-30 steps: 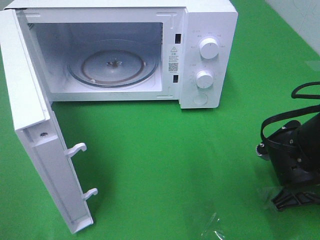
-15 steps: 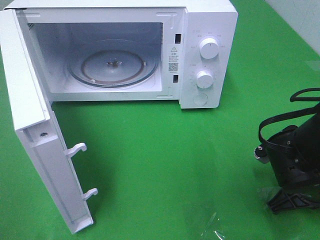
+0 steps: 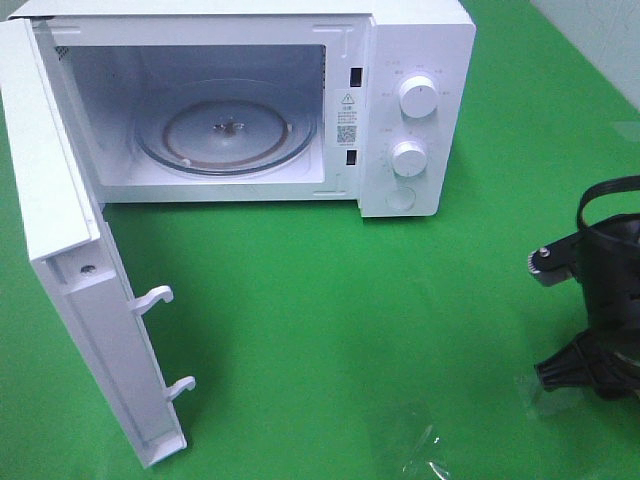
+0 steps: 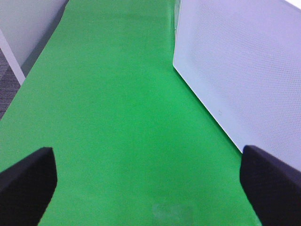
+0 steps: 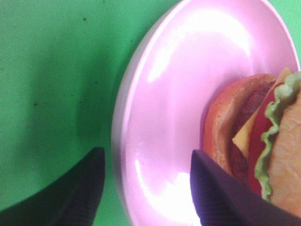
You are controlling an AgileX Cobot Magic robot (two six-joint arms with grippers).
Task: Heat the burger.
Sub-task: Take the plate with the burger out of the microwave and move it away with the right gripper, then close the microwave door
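Note:
The burger [image 5: 256,141], with a brown bun, green lettuce frill, yellow cheese and dark patty, lies on a pink round plate [image 5: 188,70] in the right wrist view. My right gripper [image 5: 146,155] is open, one finger [image 5: 70,193] over the green table and the other finger [image 5: 221,193] over the plate, so the plate's rim runs between them. Neither finger touches the burger. From the high view only the right arm [image 3: 600,300] shows at the right edge; burger and plate are out of frame. My left gripper [image 4: 146,155] is open and holds nothing.
A white microwave [image 3: 415,120] stands at the back with its door [image 3: 75,300] swung wide open to the left and a bare glass turntable [image 3: 225,135] inside. The door's outer face [image 4: 244,70] is beside my left gripper. A scrap of clear plastic [image 3: 425,455] lies near the front edge.
The right arm has shifted toward the right edge of the high view and its wrist has turned. The microwave and door have not moved.

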